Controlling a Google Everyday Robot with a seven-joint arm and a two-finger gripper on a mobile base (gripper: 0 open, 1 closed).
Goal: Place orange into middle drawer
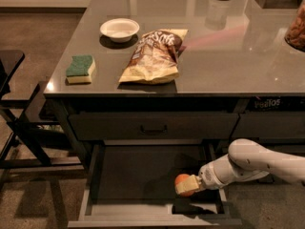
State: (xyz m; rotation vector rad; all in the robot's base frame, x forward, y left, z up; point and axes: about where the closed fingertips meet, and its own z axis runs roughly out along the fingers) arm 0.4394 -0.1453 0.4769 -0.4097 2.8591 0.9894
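The middle drawer point(95, 194) is pulled open below the counter, with a flat dark bottom and a lighter grey rim. The orange point(181, 181) is held over the right part of the drawer's inside, close above its bottom. My gripper point(185, 185) reaches in from the right on a white arm and its pale fingers point(189, 184) are shut on the orange. The fingers cover the orange's right side.
On the counter point(228, 56) lie a yellow-brown chip bag point(152, 56), a white bowl point(119, 29) and a green and yellow sponge point(80, 68). A shut drawer front with a black bar handle point(153, 128) sits above the open drawer. A dark chair point(19, 123) stands at the left.
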